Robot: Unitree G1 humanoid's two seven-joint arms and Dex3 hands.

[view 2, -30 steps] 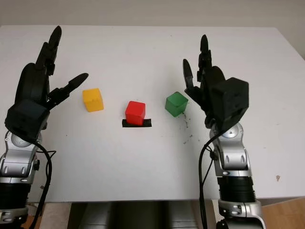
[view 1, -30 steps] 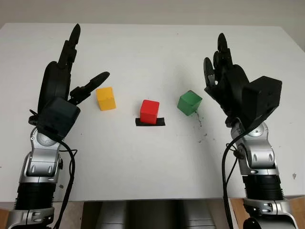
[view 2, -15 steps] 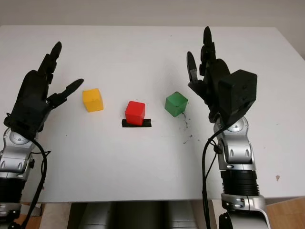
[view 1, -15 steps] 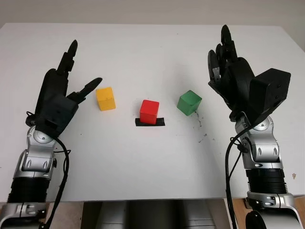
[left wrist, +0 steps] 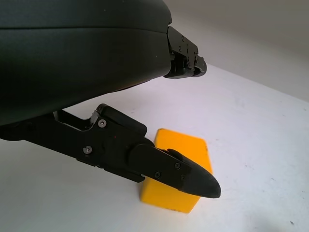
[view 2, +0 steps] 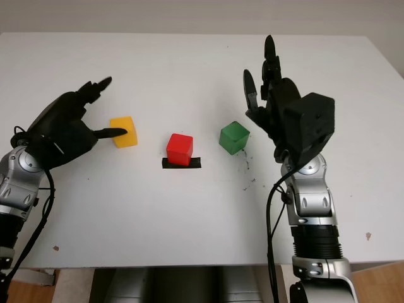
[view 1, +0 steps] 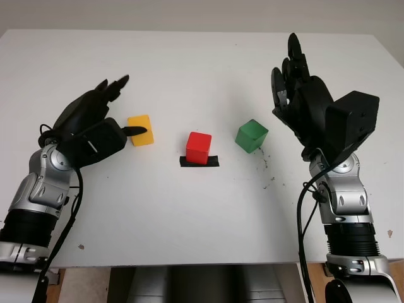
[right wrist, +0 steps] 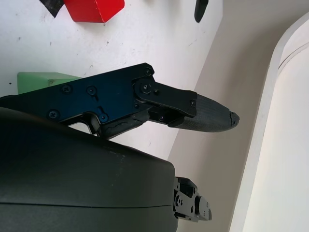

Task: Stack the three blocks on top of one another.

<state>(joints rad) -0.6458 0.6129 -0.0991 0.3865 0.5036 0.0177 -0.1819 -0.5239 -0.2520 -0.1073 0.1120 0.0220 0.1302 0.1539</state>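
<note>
Yellow block point(view 1: 140, 130) sits on the white counter point(view 1: 189, 208), left of the red block point(view 1: 198, 147) and well apart from it. Left robot hand point(view 1: 95, 126) is low beside the yellow block, open and holding nothing; one finger point(left wrist: 178, 170) reaches across the block's near face, contact uncertain. Step in hand, as I judge it: grasp yellow. To do it well, bring the fingers down on opposite flat faces, close squarely, and lift straight up so the cube does not twist.

Red block stands on a strip of black tape point(view 1: 211, 163), likely the stack base. Green block point(view 1: 252, 136) lies right of red, tilted to the counter edges. Right robot hand point(view 1: 297, 82) hovers open beyond green, raised off the surface.

Room: plenty of bare counter around all three blocks, edges far off.
</note>
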